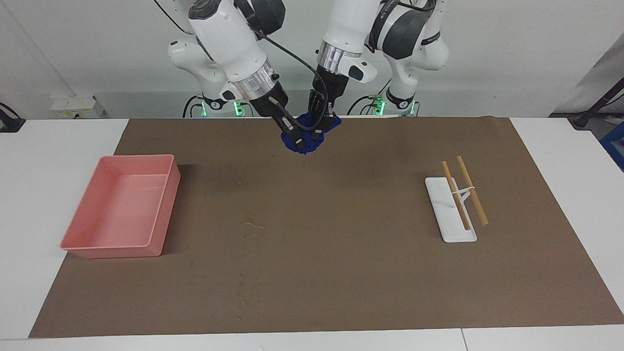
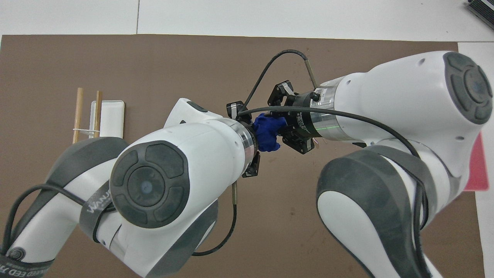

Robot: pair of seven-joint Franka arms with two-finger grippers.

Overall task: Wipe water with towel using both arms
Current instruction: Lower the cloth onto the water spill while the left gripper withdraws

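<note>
The towel [image 1: 308, 132] hangs bunched in the air between the two arms, over the brown mat near the desk [image 1: 53, 146] edge closest to the robots and about midway along it. The left end effector [image 1: 319, 130] comes down almost upright from the left arm and is clamped on the upper part of the cloth; the right end effector [image 1: 295, 139] slants in from the right arm's end of the desk and is closed on the lower corner of the same cloth. Both are pinched narrow on the towel — a shared grip that fits the task's call for both arms, and it looks like a handover or a joint carry rather than wiping, since the cloth is clear of the mat.

In the overhead view the towel [image 2: 267, 132] shows as a small blue wad wedged between the two wrists, with the left end effector [image 2: 251, 136] mostly hidden under its own arm and the right end effector [image 2: 286, 124] pressed against the cloth.

The water [image 1: 254, 225] lies as a short pale streak on the mat, well apart from the towel and much nearer the desk's middle — toward the right arm's end. It is untouched, so wiping is not yet begun; the towel likely must travel out to it and be lowered flat.

A pink tray [image 1: 122, 209] sits by the right arm's end, and a white holder [image 1: 451, 219] with chopsticks [image 1: 470, 190] by the left arm's end.
</note>
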